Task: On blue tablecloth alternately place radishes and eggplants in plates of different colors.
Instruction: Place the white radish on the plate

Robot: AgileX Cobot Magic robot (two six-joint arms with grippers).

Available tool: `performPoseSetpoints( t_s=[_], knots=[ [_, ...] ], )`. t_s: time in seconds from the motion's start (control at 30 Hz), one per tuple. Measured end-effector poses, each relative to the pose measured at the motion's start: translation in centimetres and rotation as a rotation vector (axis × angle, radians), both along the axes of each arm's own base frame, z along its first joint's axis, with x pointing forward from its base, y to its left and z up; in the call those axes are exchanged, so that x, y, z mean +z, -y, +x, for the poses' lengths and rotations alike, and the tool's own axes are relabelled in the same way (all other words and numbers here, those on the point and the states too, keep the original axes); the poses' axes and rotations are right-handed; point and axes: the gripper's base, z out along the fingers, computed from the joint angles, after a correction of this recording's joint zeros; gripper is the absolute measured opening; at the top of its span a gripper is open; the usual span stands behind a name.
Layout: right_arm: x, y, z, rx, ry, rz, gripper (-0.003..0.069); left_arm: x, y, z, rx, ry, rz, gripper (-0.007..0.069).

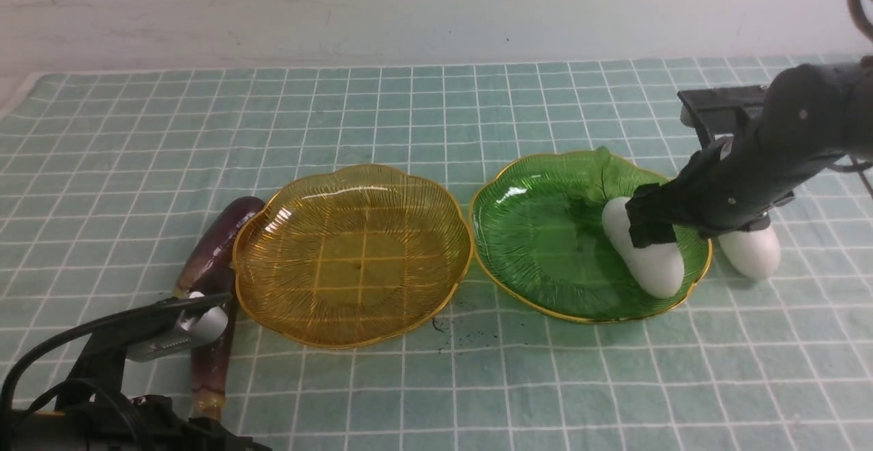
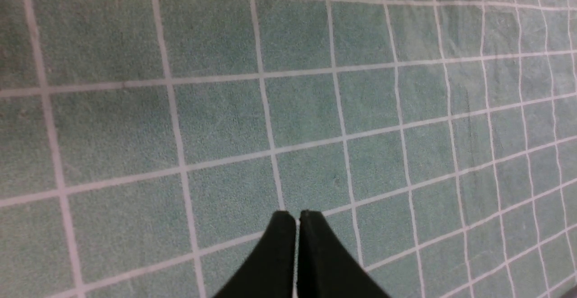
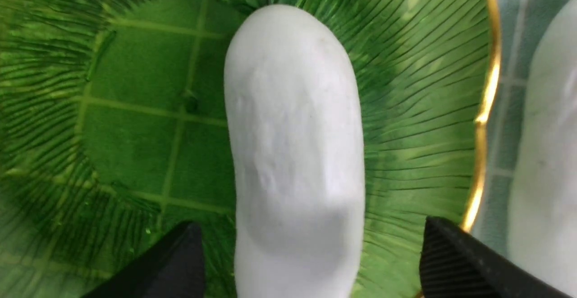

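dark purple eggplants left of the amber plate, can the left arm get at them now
Probably yes: the two dark-purple eggplants lie uncovered on the checked cloth beside the left arm; the left gripper, shut over bare cloth, must open first.

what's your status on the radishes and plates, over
Left claw shut over bare cloth. Right claw open astride radish in green plate. Second radish beside it on cloth; amber plate empty, eggplants alongside.

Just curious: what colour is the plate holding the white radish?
The plate is ribbed green with a gold rim; clearest in the right wrist view.
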Motion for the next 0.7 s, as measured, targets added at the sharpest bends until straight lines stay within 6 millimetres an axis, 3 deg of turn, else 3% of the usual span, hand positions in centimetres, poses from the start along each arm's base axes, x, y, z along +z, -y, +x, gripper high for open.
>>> performPoseSetpoints(
  t_s=[0.13, 0.33, 0.5, 0.7],
  knots=[
    [1.3, 0.9, 0.8, 0.044, 0.054, -0.143, 0.0586, 0.0, 0.0, 0.0, 0.000, 0.000, 0.000, -0.0007],
    [1.4, 2.1, 1.4, -0.023, 0.106, -0.238, 0.0587, 0.0, 0.0, 0.0, 0.000, 0.000, 0.000, -0.0007],
    [0.2, 4.0, 2.4, -0.187, 0.117, -0.199, 0.0587, 0.0, 0.0, 0.0, 0.000, 0.000, 0.000, -0.0007],
    [-1.5, 5.1, 3.1, -0.243, 0.097, -0.183, 0.0587, 0.0, 0.0, 0.0, 0.000, 0.000, 0.000, -0.0007]
  ],
)
